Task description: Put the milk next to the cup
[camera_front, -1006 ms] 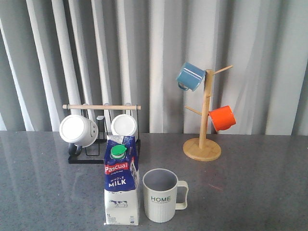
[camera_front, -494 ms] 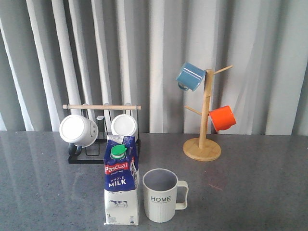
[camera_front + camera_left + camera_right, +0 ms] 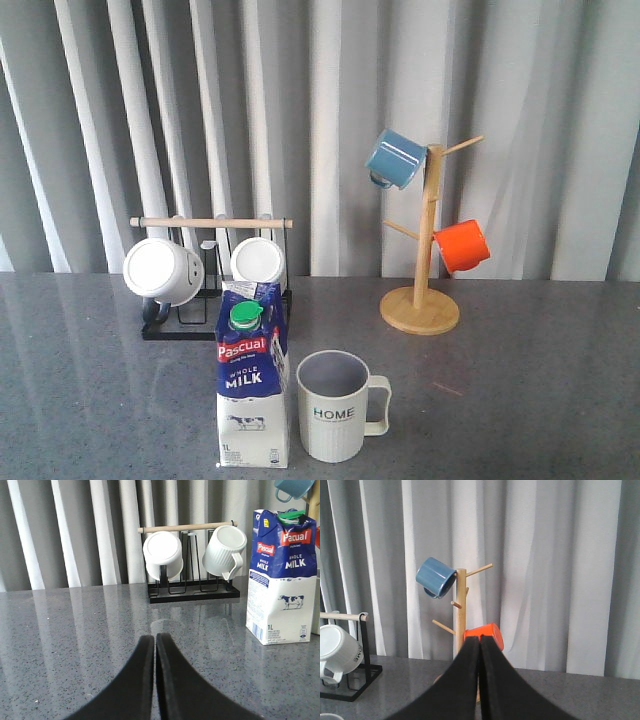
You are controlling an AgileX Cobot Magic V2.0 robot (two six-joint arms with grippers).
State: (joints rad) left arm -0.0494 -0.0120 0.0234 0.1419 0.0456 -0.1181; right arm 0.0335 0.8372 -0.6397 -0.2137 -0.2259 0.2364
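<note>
The milk (image 3: 252, 385) is a blue-and-white carton with a green cap, standing upright near the table's front edge. Right beside it, with a narrow gap, stands the off-white ribbed cup (image 3: 336, 405) lettered "HOME", handle to the right. The left wrist view has the milk (image 3: 282, 577) standing ahead and to one side of my left gripper (image 3: 154, 639). That gripper is shut with nothing in it, low over the grey table. My right gripper (image 3: 480, 639) is shut and empty too, facing the mug tree. Neither gripper shows in the front view.
A black rack (image 3: 215, 300) with a wooden bar holds two white mugs (image 3: 163, 270) behind the milk. A wooden mug tree (image 3: 425, 260) at the back right carries a blue mug (image 3: 396, 158) and an orange mug (image 3: 463, 245). A grey curtain hangs behind the table.
</note>
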